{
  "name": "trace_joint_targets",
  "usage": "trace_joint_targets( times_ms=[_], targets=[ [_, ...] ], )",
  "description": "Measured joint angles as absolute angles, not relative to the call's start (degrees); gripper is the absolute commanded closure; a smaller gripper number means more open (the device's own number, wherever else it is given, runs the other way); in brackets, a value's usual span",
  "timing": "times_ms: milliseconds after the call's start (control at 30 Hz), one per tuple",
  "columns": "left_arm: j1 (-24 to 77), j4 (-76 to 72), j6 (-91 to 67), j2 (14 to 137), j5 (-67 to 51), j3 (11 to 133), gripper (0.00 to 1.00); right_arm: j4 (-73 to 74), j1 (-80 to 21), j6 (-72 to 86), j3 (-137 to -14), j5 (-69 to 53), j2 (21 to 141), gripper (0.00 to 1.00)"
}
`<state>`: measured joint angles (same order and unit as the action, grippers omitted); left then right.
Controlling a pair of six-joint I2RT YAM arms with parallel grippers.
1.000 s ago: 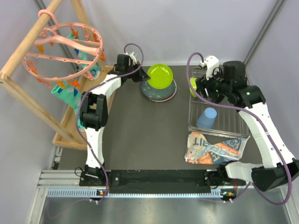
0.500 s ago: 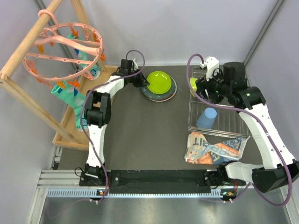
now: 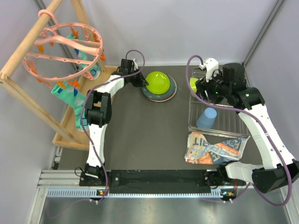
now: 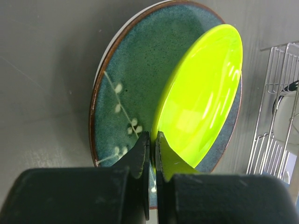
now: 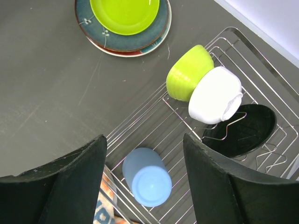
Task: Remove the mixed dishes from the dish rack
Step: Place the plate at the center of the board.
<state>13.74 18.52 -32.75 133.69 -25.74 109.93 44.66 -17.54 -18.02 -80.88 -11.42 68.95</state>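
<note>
My left gripper (image 3: 140, 79) is shut on the near rim of a lime-green plate (image 4: 201, 93), pinching it between the fingertips (image 4: 144, 144). That plate (image 3: 158, 82) lies slightly tilted on the dark teal speckled plate (image 4: 133, 79), which tops a pale plate with a reddish edge (image 5: 110, 50). My right gripper (image 5: 144, 140) hangs open above the wire dish rack (image 5: 261, 56), holding nothing. Below it a light blue cup (image 5: 147, 177) lies in the rack (image 3: 233, 134). A lime-green bowl (image 5: 187, 74) and a white bowl (image 5: 215, 95) lean together at the rack's far end.
A black dish (image 5: 243, 123) sits in the rack beside the white bowl. A printed orange-blue packet (image 3: 212, 149) lies against the rack's near end. A wooden frame with a pink clip ring (image 3: 65, 46) stands at the far left.
The left gripper has lowered the lime-green plate from a steep tilt down onto the teal plate. The right arm has barely moved.
</note>
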Motion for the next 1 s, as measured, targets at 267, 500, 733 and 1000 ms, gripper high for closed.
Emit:
trace_joint_targets(
  times_ms=[267,500,733,1000],
  targets=[
    [13.4,18.6,-32.4,133.7,-25.4,109.9,0.91,44.4,-17.5,-18.0,-80.2,-11.2,68.5,0.33],
    [13.4,18.7,-31.9,133.7,-25.0,109.9,0.83,44.2,-17.5,-18.3,-79.4,-11.0,67.8,0.33],
    [13.2,18.7,-31.4,133.7,-24.9,109.9,0.57,44.1,-17.5,-18.4,-78.7,-11.0,67.7,0.33],
    [13.1,19.0,-31.3,133.7,-24.6,109.9,0.46,44.1,-17.5,-18.4,-78.3,-10.6,67.6,0.33]
  ],
)
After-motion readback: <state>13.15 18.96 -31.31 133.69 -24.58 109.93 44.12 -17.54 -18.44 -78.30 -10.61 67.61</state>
